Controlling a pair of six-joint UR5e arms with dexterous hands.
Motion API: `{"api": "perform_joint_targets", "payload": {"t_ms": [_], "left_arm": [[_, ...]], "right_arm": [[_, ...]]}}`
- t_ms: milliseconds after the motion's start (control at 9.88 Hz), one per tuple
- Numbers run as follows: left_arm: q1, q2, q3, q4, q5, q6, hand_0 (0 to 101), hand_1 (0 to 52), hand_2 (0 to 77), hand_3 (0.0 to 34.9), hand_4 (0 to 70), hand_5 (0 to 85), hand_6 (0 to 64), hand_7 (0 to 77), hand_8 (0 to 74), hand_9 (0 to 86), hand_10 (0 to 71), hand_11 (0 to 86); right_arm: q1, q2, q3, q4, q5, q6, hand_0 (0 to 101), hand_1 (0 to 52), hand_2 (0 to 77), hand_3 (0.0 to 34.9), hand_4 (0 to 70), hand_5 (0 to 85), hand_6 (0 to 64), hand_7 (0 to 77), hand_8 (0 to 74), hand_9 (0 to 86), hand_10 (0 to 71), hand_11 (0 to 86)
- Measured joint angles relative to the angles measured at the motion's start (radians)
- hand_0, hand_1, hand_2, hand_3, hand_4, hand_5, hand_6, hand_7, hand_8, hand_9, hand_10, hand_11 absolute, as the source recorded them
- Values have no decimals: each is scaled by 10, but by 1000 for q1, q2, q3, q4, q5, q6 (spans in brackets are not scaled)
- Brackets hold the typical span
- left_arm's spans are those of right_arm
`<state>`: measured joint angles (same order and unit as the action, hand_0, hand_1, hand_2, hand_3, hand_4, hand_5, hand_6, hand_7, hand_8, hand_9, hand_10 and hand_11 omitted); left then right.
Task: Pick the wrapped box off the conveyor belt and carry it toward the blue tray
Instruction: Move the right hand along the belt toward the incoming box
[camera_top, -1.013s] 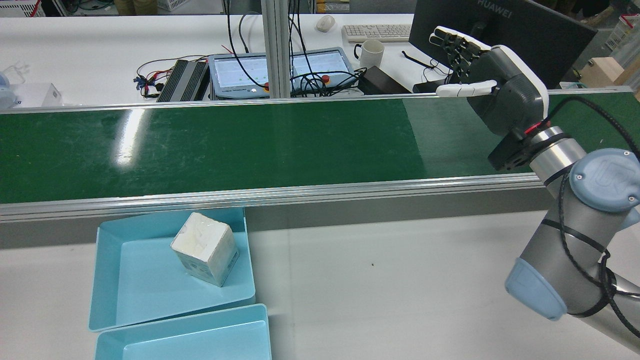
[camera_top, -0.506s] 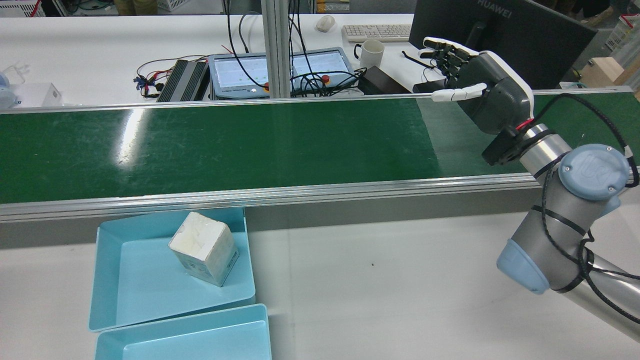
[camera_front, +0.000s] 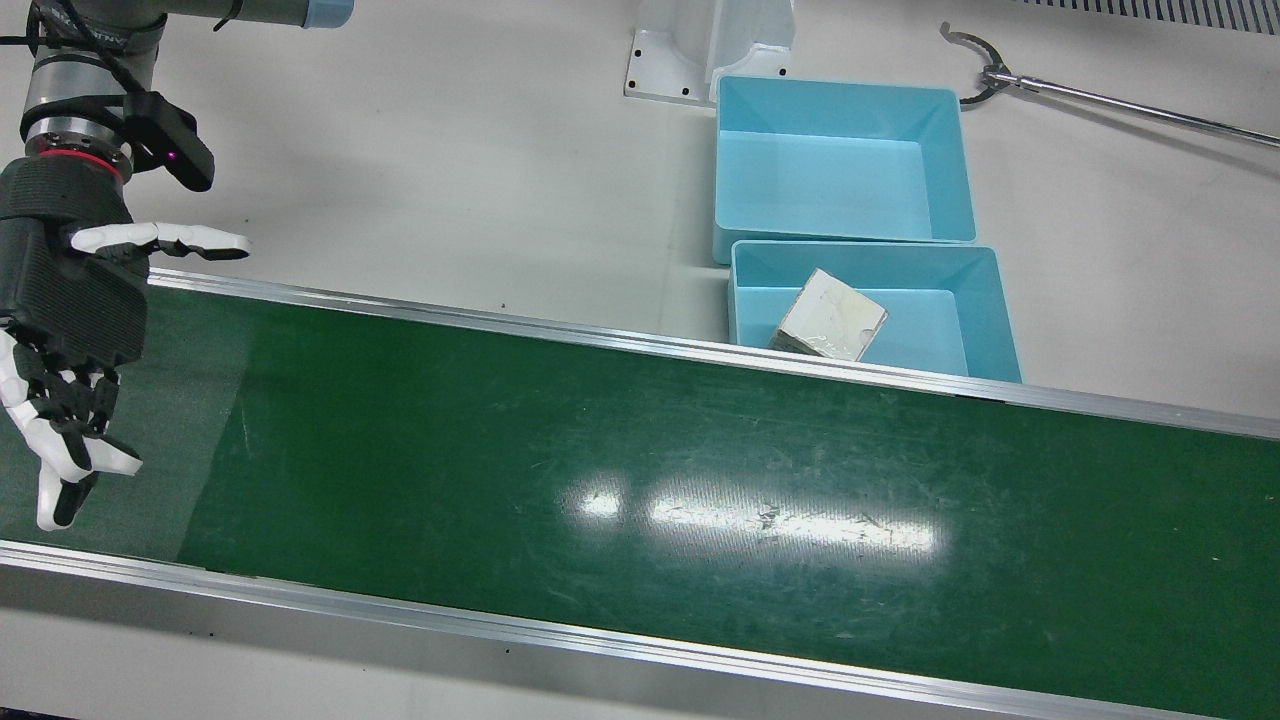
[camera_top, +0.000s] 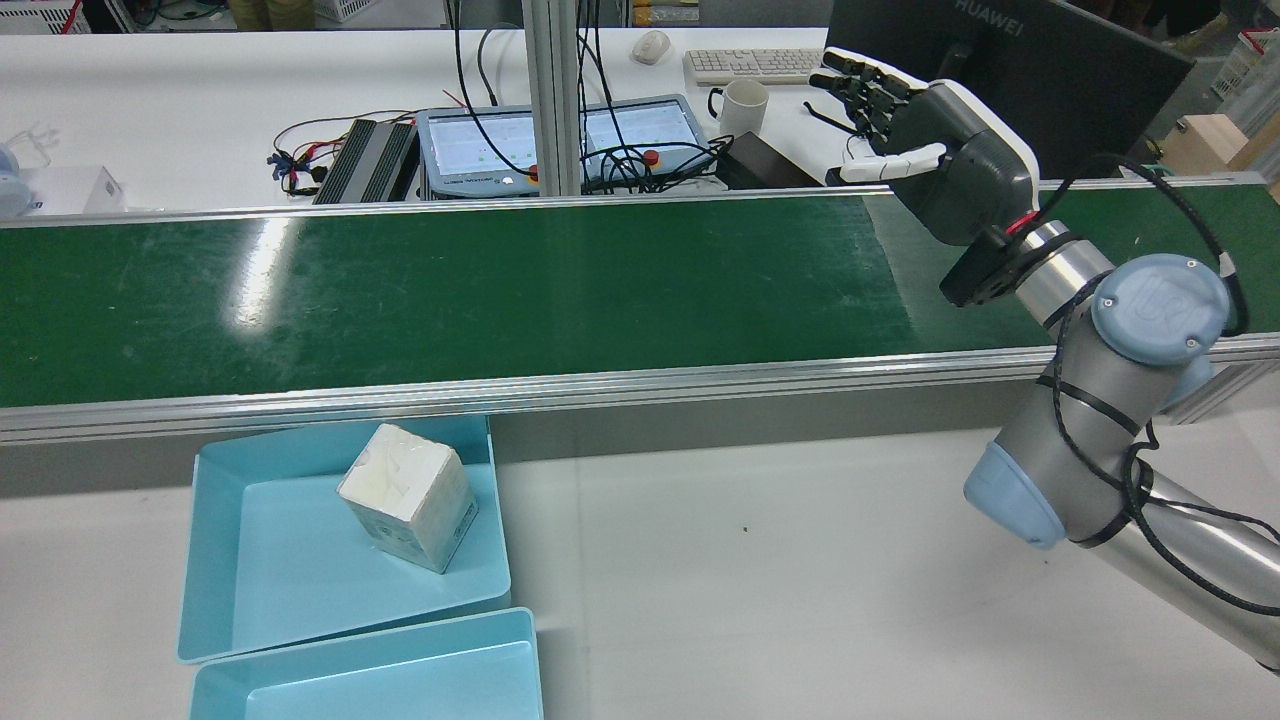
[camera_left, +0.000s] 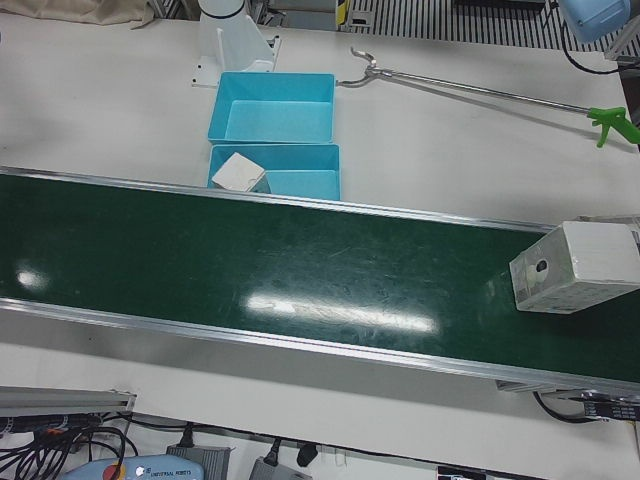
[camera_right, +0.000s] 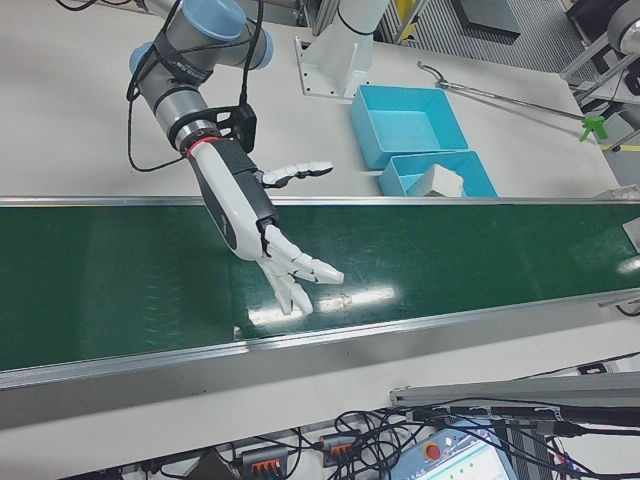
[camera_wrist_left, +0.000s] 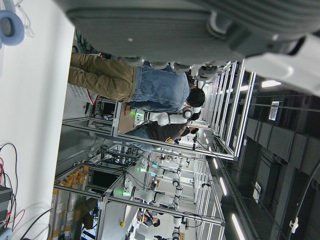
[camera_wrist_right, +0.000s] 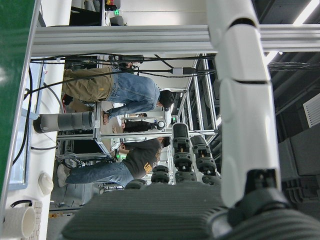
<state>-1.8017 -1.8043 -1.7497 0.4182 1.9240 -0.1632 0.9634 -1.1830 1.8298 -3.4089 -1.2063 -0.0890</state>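
Note:
A white wrapped box (camera_top: 408, 497) (camera_front: 828, 316) (camera_left: 238, 172) lies tilted in the blue tray (camera_top: 250, 560) (camera_front: 935, 335) nearest the green conveyor belt (camera_top: 500, 290) (camera_front: 640, 470). My right hand (camera_top: 935, 150) (camera_front: 60, 330) (camera_right: 265, 225) hovers open over the belt, far from the tray, fingers spread and holding nothing. Another white wrapped box (camera_left: 575, 265) sits at the belt's end in the left-front view. Of my left hand, the grey palm, white thumb and fingertips show.
A second blue tray (camera_front: 840, 180) (camera_top: 400, 680) stands beside the first. A long reach-grabber (camera_front: 1100, 100) (camera_left: 480, 92) lies on the white table. Behind the belt are a monitor (camera_top: 1010, 60), a mug (camera_top: 745, 105) and cables. People stand in the background (camera_wrist_right: 120, 90).
My right arm has moved a little over the belt, the hand still open. The box in the tray has not moved.

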Motion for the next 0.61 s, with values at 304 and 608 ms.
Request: {"api": "perform_joint_targets", "payload": {"t_ms": [304, 608], "left_arm": [[0, 0, 0, 0, 0, 0, 0, 0, 5, 0, 5, 11, 0, 5, 5, 0, 5, 0], [0, 0, 0, 0, 0, 0, 0, 0, 5, 0, 5, 11, 5, 5, 5, 0, 5, 0]], "right_arm": [[6, 52, -26, -19, -27, -1, 489, 153, 104, 0, 153, 131, 98, 235, 22, 60, 0, 11], [1, 62, -24, -24, -29, -5, 487, 142, 71, 0, 98, 71, 44, 164, 5, 22, 0, 11]]}}
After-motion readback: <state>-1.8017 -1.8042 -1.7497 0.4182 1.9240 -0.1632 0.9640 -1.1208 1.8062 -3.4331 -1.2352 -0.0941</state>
